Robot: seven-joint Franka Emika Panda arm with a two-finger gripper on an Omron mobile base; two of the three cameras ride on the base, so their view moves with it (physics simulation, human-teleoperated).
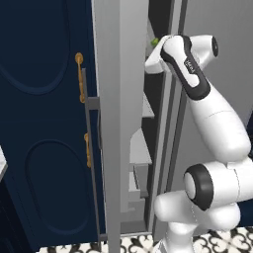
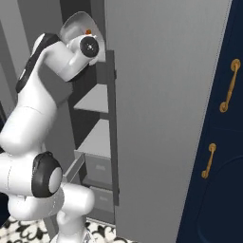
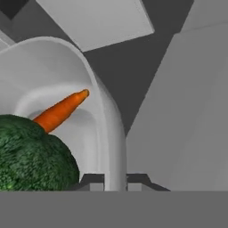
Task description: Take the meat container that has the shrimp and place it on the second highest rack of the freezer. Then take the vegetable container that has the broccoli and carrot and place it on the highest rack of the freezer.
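One container is what counts right now: the white dish [image 3: 67,67] with the broccoli [image 3: 33,153] and carrot [image 3: 62,109] is pinched by its rim in the gripper [image 3: 115,180], jaws nearly shut on that thin wall. It's carried high, up inside the open freezer [image 2: 161,95], as seen in the right base view where the dish peeks out above the wrist.

Seen from the hand, the bowl of the dish lies off to one side of the fingertips [image 3: 93,180], not ahead of them, and the carrot's long axis is pointed away from the hand and into the cavity. A pale grey shelf [image 3: 95,20] is seen further in, past the dish — probably the highest rack, though that can't be confirmed from here.

So the coming move is judged a push further in, then a set-down, with that off-side weight kept level.
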